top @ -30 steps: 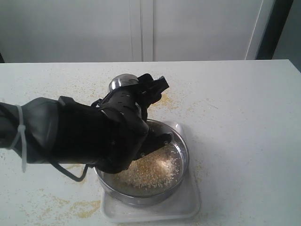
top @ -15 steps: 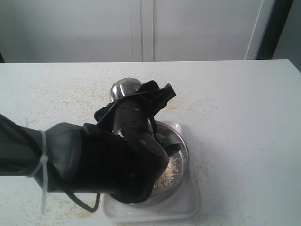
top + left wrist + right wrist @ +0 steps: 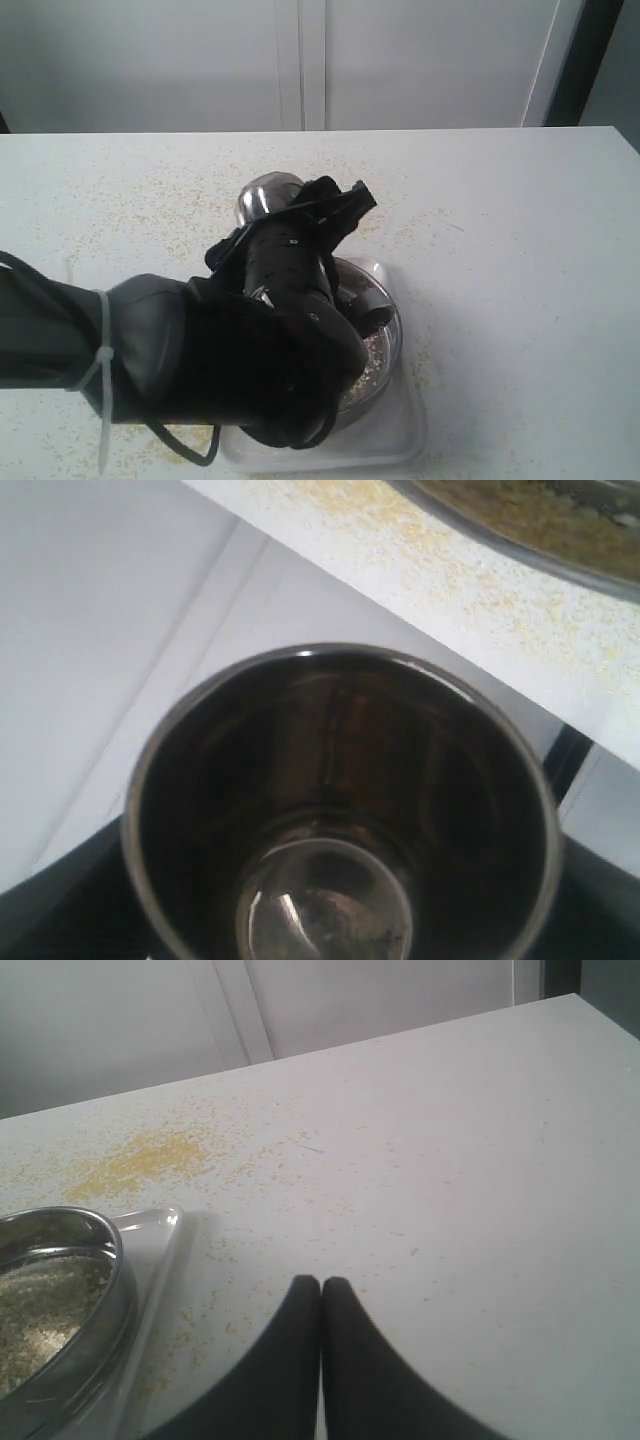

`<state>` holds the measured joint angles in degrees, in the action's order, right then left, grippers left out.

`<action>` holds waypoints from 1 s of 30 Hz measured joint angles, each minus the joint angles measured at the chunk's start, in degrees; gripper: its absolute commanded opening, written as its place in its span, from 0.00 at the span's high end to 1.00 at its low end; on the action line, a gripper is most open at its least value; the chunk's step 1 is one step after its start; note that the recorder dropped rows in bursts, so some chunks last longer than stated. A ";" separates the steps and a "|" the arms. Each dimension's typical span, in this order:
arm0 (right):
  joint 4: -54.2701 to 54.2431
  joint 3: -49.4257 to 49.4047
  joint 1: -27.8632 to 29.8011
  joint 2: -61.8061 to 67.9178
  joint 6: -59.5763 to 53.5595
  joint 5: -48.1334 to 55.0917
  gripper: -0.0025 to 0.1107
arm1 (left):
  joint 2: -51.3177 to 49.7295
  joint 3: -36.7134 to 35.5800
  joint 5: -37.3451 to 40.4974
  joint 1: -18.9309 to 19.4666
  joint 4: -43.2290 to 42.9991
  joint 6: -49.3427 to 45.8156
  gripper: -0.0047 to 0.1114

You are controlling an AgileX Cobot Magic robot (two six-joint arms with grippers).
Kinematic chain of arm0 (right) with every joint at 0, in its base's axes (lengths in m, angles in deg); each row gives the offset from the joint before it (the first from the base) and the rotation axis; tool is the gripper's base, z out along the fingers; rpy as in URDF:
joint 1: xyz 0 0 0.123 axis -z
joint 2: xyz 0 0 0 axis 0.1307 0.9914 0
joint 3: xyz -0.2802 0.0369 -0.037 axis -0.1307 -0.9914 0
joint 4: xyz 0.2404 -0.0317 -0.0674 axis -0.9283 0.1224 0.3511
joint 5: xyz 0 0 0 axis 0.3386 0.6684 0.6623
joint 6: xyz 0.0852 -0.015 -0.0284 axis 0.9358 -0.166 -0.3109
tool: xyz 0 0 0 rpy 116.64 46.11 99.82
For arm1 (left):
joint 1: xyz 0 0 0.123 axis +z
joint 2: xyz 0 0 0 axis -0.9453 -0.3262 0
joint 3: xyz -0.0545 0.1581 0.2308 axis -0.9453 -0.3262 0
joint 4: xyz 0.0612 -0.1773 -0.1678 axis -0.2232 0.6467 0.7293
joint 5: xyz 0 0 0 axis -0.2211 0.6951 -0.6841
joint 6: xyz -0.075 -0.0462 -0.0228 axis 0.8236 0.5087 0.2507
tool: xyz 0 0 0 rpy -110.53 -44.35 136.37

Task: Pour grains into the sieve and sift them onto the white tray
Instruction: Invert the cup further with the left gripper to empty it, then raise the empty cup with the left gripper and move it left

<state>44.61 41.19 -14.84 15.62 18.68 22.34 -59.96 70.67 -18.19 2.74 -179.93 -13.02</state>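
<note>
My left gripper is shut on a small shiny steel cup, held above the table just behind the sieve. The left wrist view looks straight into the cup, which is empty inside. The wide steel sieve sits on the white tray, mostly hidden by my left arm. A sliver of the grains shows inside it. In the right wrist view the sieve with grains rests on the tray. My right gripper is shut and holds nothing, low over the table beside the tray.
Spilled yellow grains lie scattered on the white table behind the tray, and more lie at the front left. A thick patch of spilled grains shows in the right wrist view. A white wall stands behind the table.
My left arm has swung forward and to the right over the sieve, covering most of the grain heap. The cup has stayed in the gripper, shifting slightly right.
</note>
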 measured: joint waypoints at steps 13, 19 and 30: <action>0.00 0.00 0.00 0.00 0.00 0.00 0.98 | 3.20 0.00 -5.27 0.22 5.02 15.24 0.96; 0.00 0.00 0.00 0.00 0.11 0.00 0.98 | 8.82 0.00 -10.01 3.42 8.08 35.82 0.96; 0.00 0.00 0.00 0.00 0.11 0.00 0.98 | 16.53 0.00 -34.13 15.35 12.61 66.75 0.96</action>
<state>44.61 41.19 -14.84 15.62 18.80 22.34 -43.44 70.67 -52.32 18.09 -167.33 53.74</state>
